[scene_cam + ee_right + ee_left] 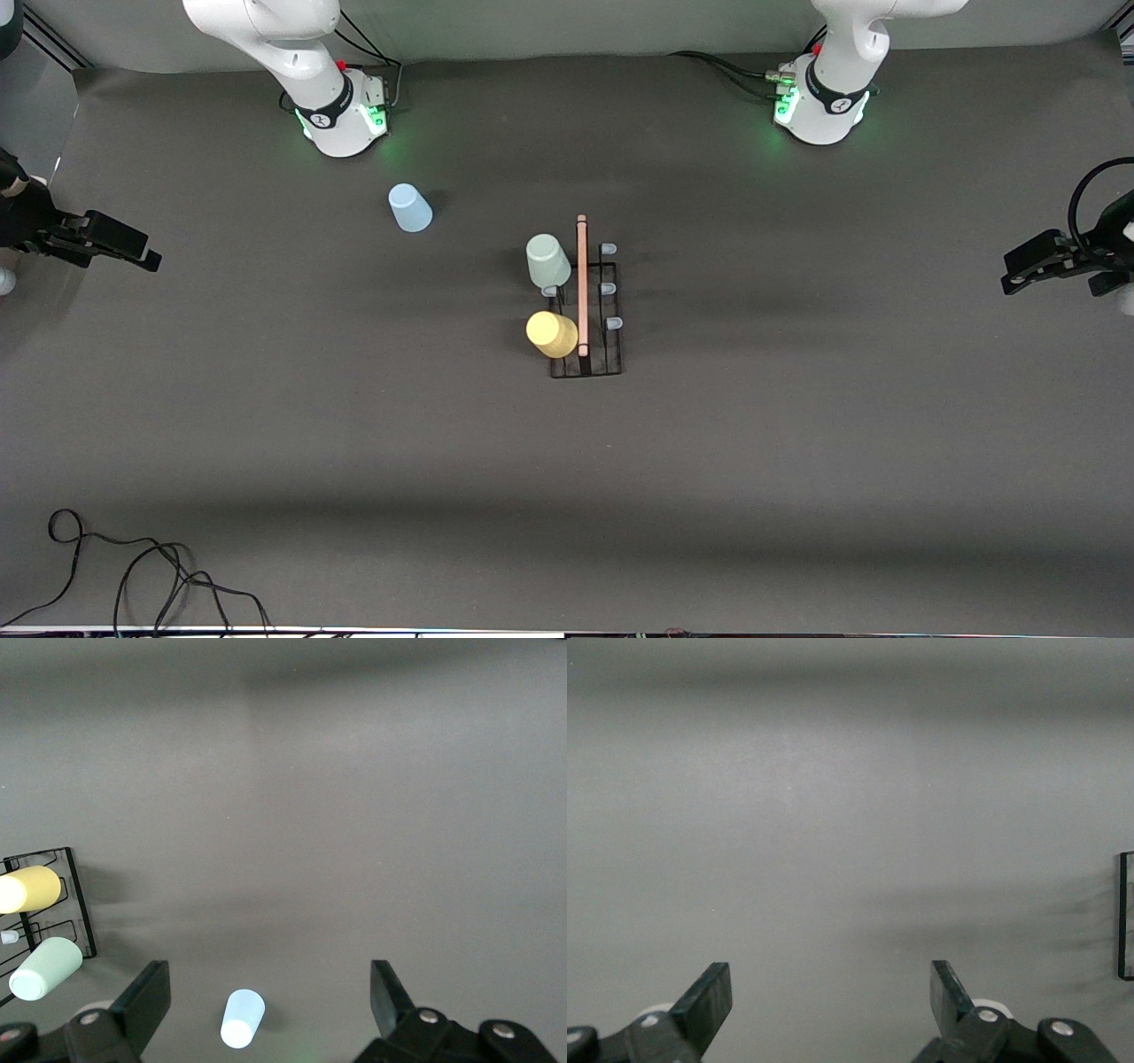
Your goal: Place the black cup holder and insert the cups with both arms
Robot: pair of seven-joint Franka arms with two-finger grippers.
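The black cup holder stands mid-table, its wooden rod handle running along the top. The pale green cup and the yellow cup sit on pegs on the side toward the right arm's end. The light blue cup stands upside down on the table close to the right arm's base. My right gripper hangs open and empty over its end of the table; its wrist view shows the blue cup, the yellow cup and the green cup. My left gripper waits open and empty at its end.
The two arm bases glow green at the table edge farthest from the front camera. Loose black cables lie at the near corner toward the right arm's end. A corner of the holder shows in the left wrist view.
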